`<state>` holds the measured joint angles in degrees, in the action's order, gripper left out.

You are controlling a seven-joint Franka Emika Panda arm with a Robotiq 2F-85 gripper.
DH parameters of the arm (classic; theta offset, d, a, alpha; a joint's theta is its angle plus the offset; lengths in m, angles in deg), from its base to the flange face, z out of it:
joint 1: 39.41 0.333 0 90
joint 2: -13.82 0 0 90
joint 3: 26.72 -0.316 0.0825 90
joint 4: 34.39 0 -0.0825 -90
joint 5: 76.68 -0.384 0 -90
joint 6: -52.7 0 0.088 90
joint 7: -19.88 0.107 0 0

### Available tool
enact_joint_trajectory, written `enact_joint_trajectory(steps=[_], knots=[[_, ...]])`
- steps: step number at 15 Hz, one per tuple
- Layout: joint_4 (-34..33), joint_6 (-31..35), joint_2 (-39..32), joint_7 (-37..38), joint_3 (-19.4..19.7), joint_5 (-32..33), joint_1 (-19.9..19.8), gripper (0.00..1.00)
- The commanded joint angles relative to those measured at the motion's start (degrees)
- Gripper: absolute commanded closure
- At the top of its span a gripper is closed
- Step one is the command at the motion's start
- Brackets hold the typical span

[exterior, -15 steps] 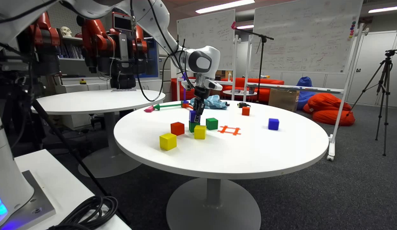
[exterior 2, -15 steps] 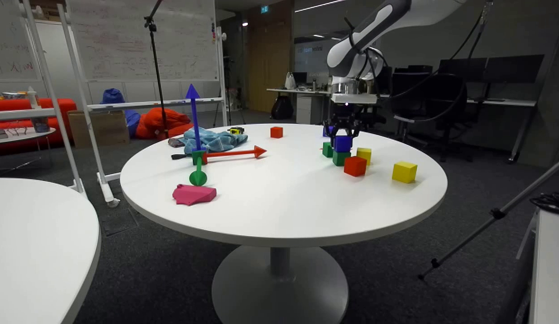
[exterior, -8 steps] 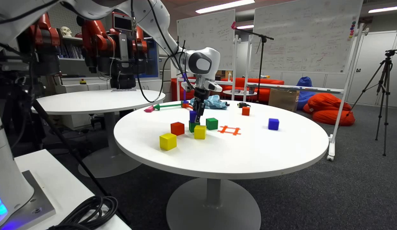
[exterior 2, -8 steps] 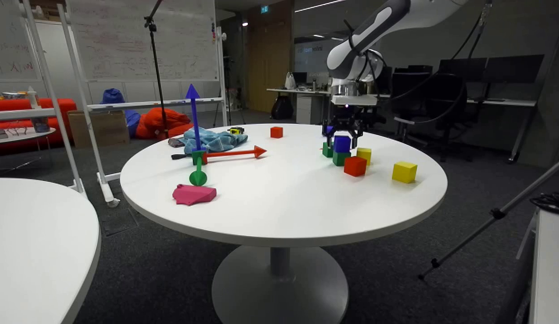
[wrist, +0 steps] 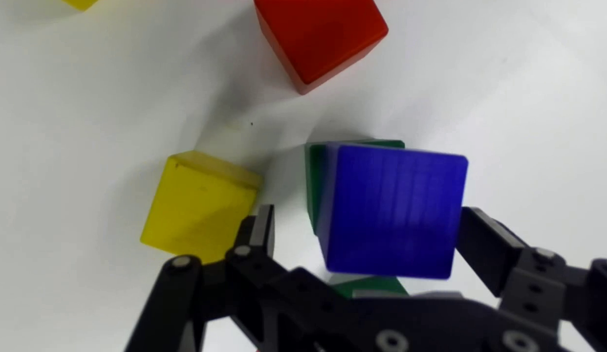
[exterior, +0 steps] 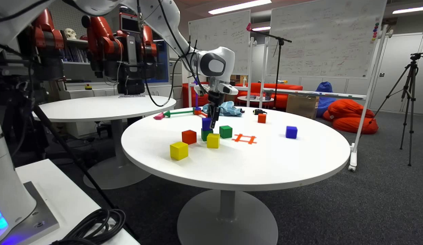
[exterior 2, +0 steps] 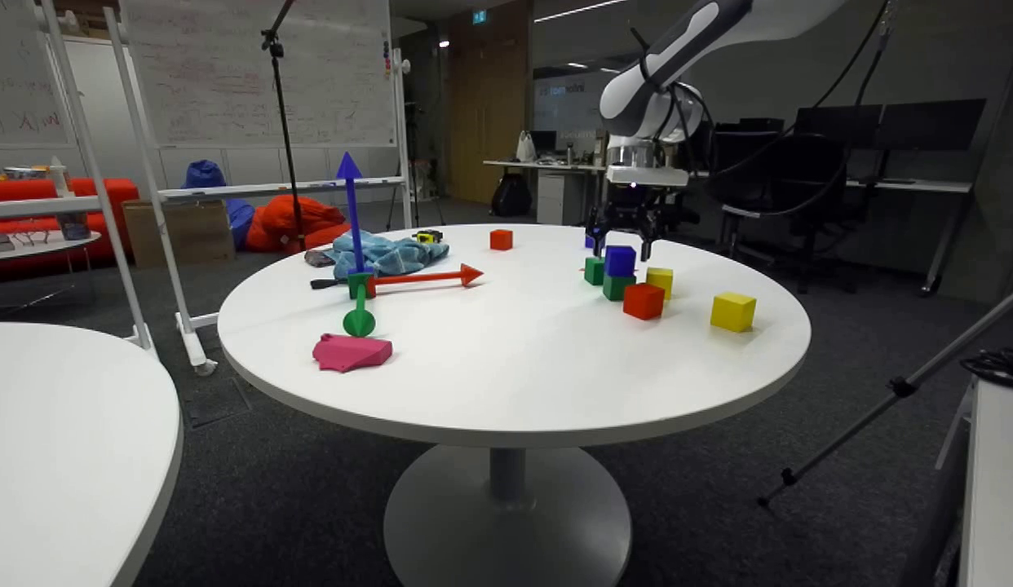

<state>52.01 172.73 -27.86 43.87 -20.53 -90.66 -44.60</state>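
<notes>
Claw (exterior 2: 621, 255) spread apart; blue block (wrist: 396, 212) between its tips, off-centre, sitting on green block (exterior 2: 618, 287) below. Looks like the release step of stacking; next move likely calls for a straight lift without nudging blue block.

In the wrist view, the blue cube (wrist: 395, 212) hides most of the green cube (wrist: 314, 178) under it, and the top edge cuts off part of the red cube (wrist: 324, 36).

Claw (exterior 2: 621, 254) is spread way wider now, not squeezing the stacked blue cube (wrist: 399, 212) anymore, and sits slightly higher.
</notes>
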Motion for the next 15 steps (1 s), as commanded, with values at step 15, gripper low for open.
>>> enact_joint_trajectory(steps=[15], knots=[[31.43,20.26,23.16,-1.49,0.97,-6.41,-2.82,0.00]])
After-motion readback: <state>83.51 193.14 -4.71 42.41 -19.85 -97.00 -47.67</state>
